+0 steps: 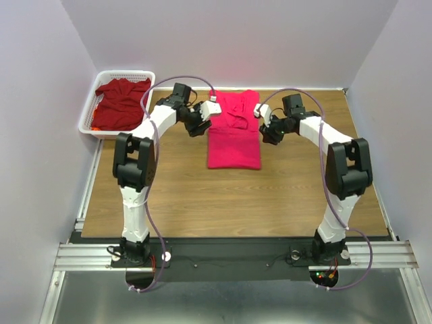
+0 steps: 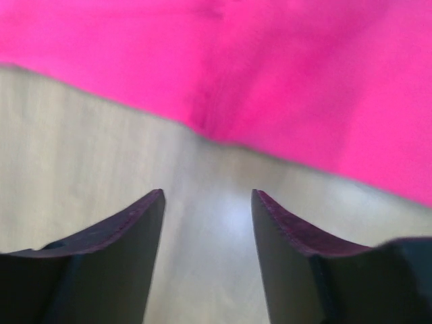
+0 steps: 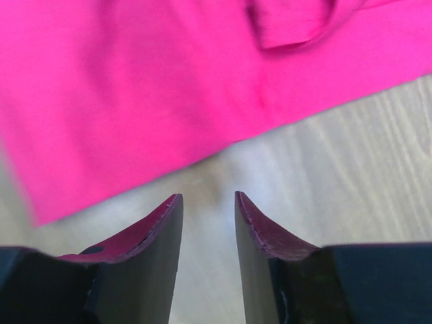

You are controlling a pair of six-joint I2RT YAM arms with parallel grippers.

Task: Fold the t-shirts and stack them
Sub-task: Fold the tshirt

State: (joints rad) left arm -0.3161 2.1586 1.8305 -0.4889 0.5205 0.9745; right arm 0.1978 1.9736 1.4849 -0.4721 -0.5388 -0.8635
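A bright pink t-shirt (image 1: 233,131) lies on the wooden table, folded into a narrow upright rectangle with its sleeves tucked in. My left gripper (image 1: 200,127) is open and empty just off its left edge; the pink cloth (image 2: 270,74) fills the top of the left wrist view above bare wood. My right gripper (image 1: 268,132) is open and empty just off the shirt's right edge; the cloth (image 3: 148,88) shows ahead of its fingertips. A darker maroon t-shirt (image 1: 123,101) lies crumpled in the white mesh basket (image 1: 86,116) at the back left.
Grey walls enclose the table on the left, back and right. The basket stands at the table's back left corner. The wooden tabletop (image 1: 229,202) extends in front of the shirt to the arms' bases.
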